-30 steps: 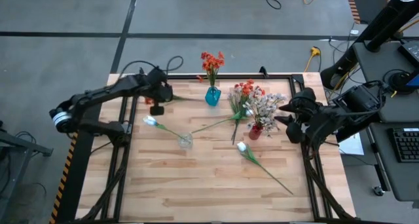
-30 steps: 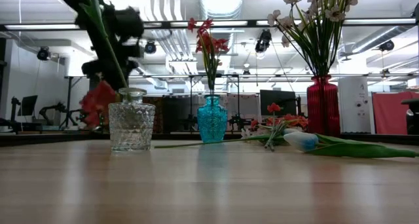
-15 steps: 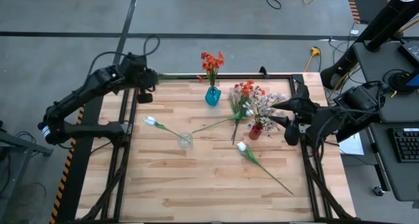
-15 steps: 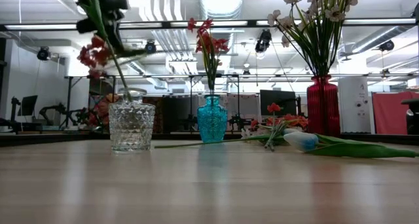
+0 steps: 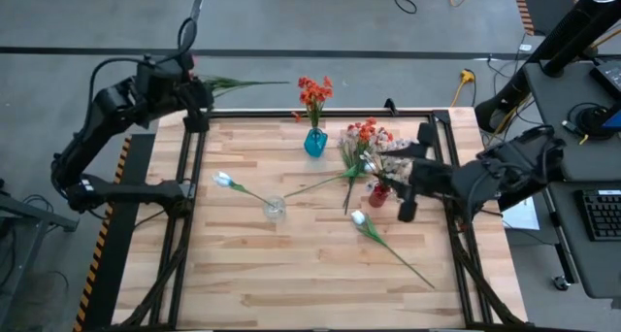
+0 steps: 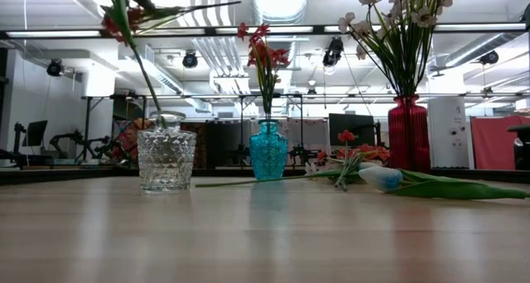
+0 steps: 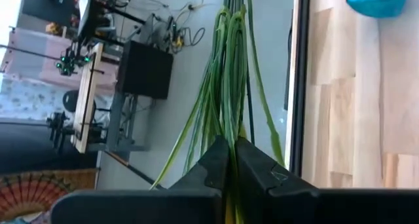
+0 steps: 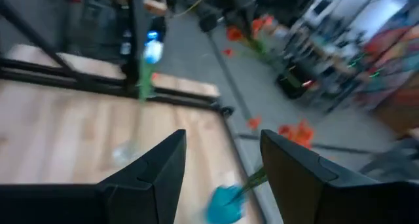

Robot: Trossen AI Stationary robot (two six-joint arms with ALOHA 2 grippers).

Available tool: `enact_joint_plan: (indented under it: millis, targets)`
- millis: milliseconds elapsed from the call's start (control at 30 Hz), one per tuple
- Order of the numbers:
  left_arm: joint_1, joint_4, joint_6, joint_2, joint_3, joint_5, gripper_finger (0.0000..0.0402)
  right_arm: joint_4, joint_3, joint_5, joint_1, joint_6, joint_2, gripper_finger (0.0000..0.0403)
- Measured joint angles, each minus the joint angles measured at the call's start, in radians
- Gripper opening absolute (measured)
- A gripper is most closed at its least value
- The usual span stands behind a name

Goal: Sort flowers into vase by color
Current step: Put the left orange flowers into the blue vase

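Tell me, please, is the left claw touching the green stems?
Touching. In the left wrist view the left claw is shut on the green stems, which emerge straight from between its fingers.

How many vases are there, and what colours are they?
Blue vase: 1
Red vase: 1
Clear glass vase: 1
Total: 3 vases
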Motion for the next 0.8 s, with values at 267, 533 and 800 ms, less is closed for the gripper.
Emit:
enact_joint_plan:
  millis: [267,533,800]
  targets:
    - [-0.148,-0.023,0.026,0.055,0.041,-0.007,0.0000,0.075,0.101,0.032,-0.100,-0.146,0.087,0.0189]
    - [-0.405,-0.004,0.051,0.157,0.082,-0.217,0.0000,-0.026,0.307,-0.179,-0.232,-0.129,0.213,0.0189]
    - [-0.559,-0.067,0.053,0.254,0.220,-0.372,0.0000,-0.074,0.452,-0.189,-0.313,-0.151,0.363,0.0225]
